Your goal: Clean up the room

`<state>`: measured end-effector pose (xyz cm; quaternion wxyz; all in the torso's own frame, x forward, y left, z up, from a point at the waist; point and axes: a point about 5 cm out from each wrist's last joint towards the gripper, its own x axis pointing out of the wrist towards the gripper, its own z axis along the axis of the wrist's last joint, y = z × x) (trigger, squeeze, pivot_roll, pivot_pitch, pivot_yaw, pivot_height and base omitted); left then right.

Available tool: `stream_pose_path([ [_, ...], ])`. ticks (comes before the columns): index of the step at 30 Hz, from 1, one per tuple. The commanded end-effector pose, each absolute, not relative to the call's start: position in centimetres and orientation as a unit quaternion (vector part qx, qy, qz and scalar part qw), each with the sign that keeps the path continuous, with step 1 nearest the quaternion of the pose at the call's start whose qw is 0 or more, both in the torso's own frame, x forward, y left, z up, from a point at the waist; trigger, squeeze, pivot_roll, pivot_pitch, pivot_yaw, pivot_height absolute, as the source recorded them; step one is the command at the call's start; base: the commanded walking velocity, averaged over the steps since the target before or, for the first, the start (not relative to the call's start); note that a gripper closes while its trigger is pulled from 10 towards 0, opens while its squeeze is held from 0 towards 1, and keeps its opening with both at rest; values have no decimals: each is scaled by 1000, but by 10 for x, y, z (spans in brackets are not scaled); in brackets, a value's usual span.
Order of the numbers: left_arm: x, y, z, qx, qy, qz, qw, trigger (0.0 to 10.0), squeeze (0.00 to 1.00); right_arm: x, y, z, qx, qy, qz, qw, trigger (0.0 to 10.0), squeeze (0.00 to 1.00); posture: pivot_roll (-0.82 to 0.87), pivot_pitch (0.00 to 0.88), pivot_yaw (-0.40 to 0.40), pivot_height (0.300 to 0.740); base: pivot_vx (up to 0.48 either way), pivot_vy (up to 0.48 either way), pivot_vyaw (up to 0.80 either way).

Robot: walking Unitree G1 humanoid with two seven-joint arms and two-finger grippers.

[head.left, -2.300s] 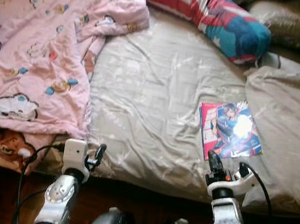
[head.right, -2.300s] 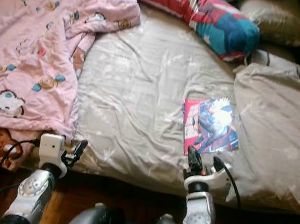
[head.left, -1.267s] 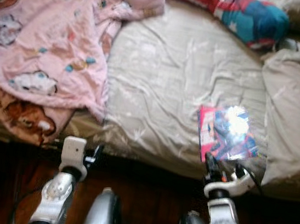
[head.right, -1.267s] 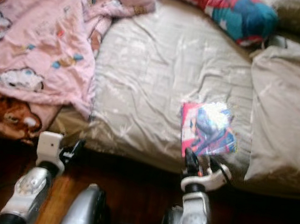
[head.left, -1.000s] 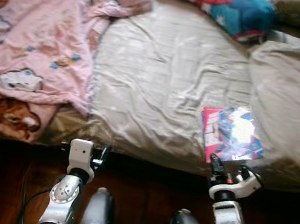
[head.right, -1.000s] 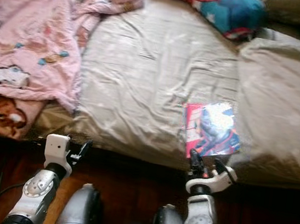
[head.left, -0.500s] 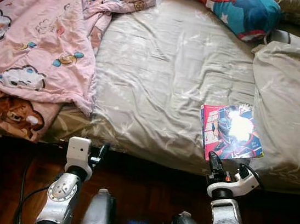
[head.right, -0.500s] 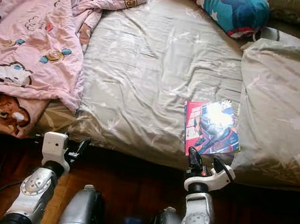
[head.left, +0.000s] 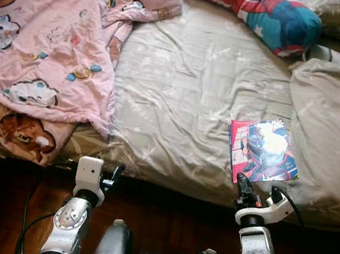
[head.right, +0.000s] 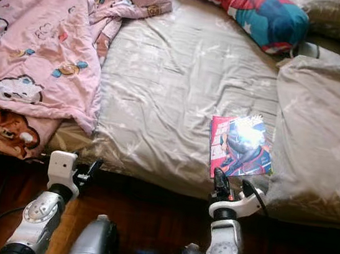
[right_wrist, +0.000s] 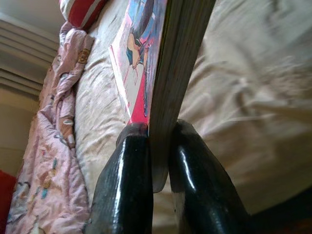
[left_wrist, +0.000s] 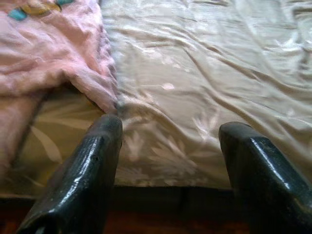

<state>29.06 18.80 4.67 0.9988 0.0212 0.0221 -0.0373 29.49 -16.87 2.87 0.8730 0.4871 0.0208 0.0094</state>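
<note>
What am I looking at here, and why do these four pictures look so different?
A humanoid robot stands at a bed. Two pictures come from its head camera, looking down at its silver arms. The other two come from cameras on its wrists. On the bed lie a pink blanket and a colourful pillow. The right gripper is holding a comic book above the bed, pinching its near edge between its black fingers. The left gripper hangs open at the bed's edge, holding nothing.
</note>
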Motion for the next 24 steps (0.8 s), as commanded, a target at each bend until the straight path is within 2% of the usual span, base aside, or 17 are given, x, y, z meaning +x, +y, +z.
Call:
stream_pose_path([
  [1, 286, 186, 41, 18, 34, -41, 998, 10000, 0, 293, -177, 30, 482, 8, 2, 876, 10000, 0, 83, 269, -7, 660, 322, 0, 0],
  [24, 287, 185, 42, 16, 32, -42, 998, 10000, 0, 294, -176, 29, 481, 10, 2, 877, 10000, 0, 84, 269, -8, 660, 306, 0, 0],
])
